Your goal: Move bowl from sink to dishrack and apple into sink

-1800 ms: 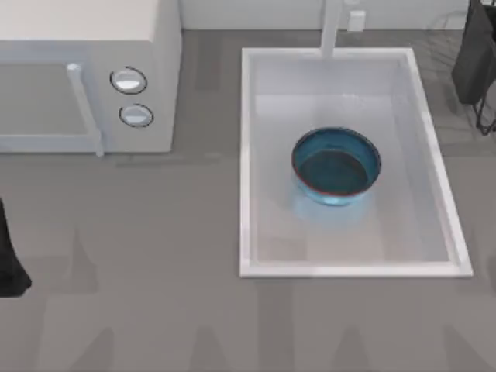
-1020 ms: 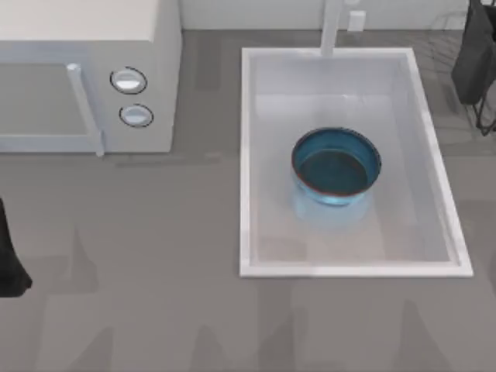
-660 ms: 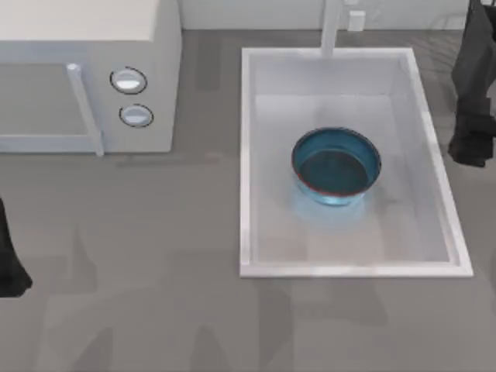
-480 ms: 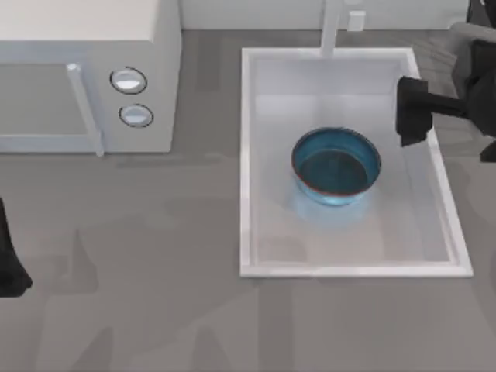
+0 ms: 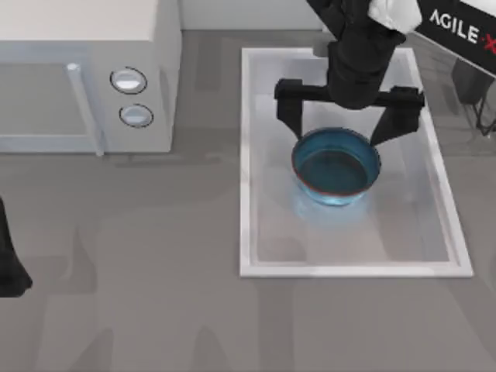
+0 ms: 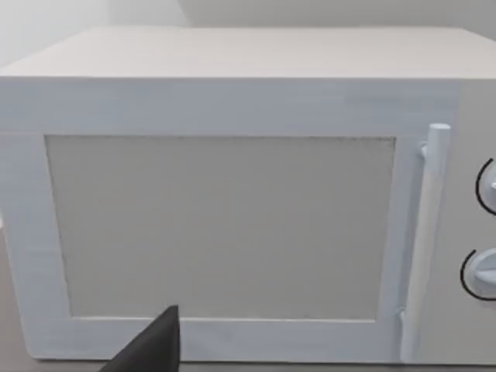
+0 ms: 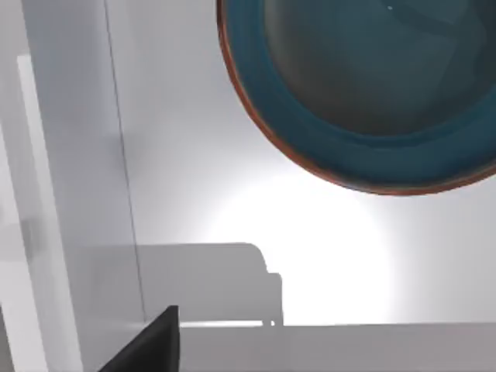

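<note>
Right gripper (image 5: 349,122) hangs over the far half of the sink (image 5: 246,163), jaws spread wide and holding nothing. Its two fingers (image 5: 289,108) stand either side of the far edge of the bowl (image 5: 336,167), a span a little narrower than the bowl, which looks set to straddle the rim for a grab. The bowl sits upright on the sink floor, about mid-basin, clear of all four walls, so there is room for a jaw to come down on either side. In the right wrist view the bowl (image 7: 364,93) shows its reddish rim line and dark inside, with bare white sink floor beside it.

Left arm (image 5: 9,256) is parked at the left edge of the bench, well away from the sink; its wrist camera faces the microwave door (image 6: 221,225), and I cannot tell the state of its jaws.

Counts: one bowl, one sink, one microwave (image 5: 85,70) with two knobs (image 5: 129,80), two arms. Bowl step is not yet done, judging by its place in the sink.
</note>
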